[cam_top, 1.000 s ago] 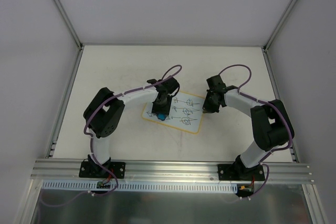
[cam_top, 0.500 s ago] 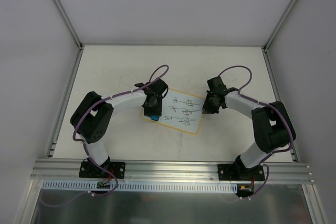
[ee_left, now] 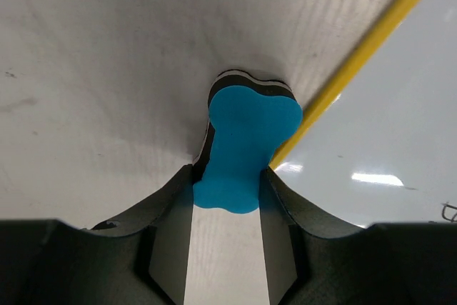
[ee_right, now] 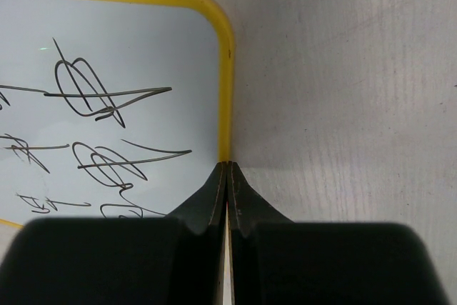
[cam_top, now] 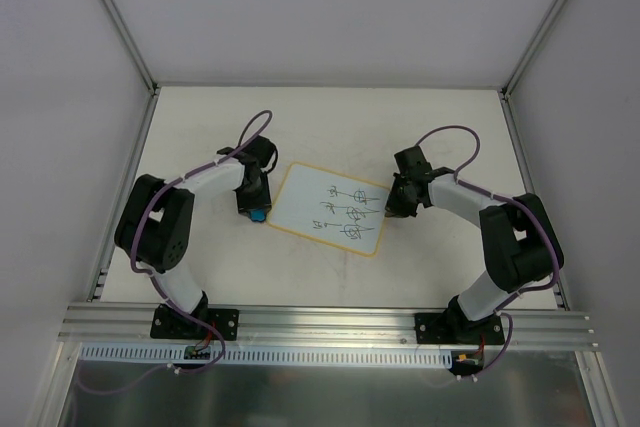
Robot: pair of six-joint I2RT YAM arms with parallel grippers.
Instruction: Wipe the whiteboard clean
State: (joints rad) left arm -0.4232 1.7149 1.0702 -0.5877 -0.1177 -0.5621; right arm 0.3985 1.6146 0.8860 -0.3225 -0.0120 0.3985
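Gripping blue eraser (ee_left: 246, 133) with left gripper (ee_left: 228, 176), just beside whiteboard (cam_top: 300, 197) left rim; resting right gripper (ee_right: 227, 169), fingers together, at right rim.

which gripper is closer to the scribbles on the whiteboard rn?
Right. The right gripper sits at the edge of the whiteboard beside the scribbles; the left gripper holds the blue eraser off the opposite, blank side.

A robot lab test booth: plain white panels (cam_top: 330, 7) on the left, right and far sides, metal frame posts (cam_top: 115, 15), and a left arm (cam_top: 205, 179) and right arm (cam_top: 465, 197) bolted to a slotted metal rail (cam_top: 330, 322) along the near edge.
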